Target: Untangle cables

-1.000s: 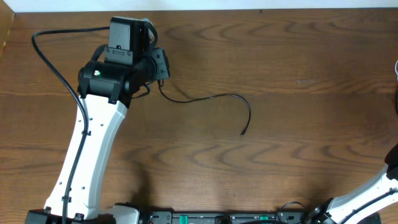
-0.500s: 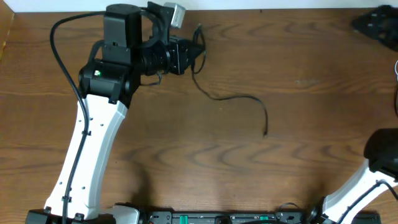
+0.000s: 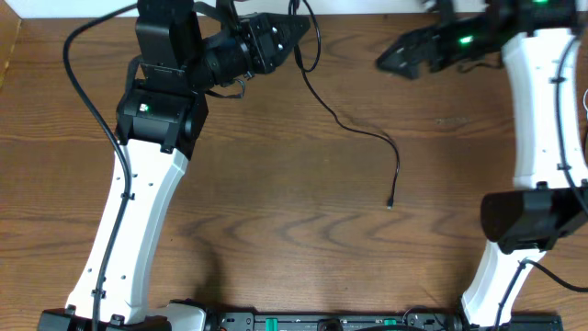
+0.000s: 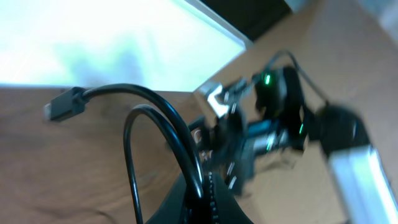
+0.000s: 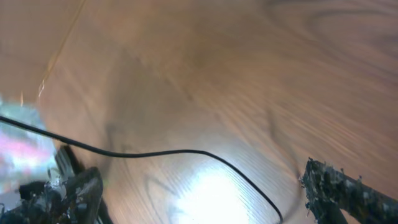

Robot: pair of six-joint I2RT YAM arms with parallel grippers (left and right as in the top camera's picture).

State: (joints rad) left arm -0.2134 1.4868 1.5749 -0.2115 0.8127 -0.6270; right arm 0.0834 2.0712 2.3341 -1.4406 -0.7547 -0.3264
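Cable end: the plug [image 3: 390, 203] of the black cable [image 3: 396, 170] lies mid-table [image 3: 276, 239].
Left gripper [image 3: 296, 33]: clamped on the cable's far stretch, lifted near the far edge.
Right gripper [image 3: 384, 62]: jaws spread wide, holding nothing, near the far edge.

Table [image 3: 276, 230] front open; black cable [image 3: 396, 179] crosses centre.
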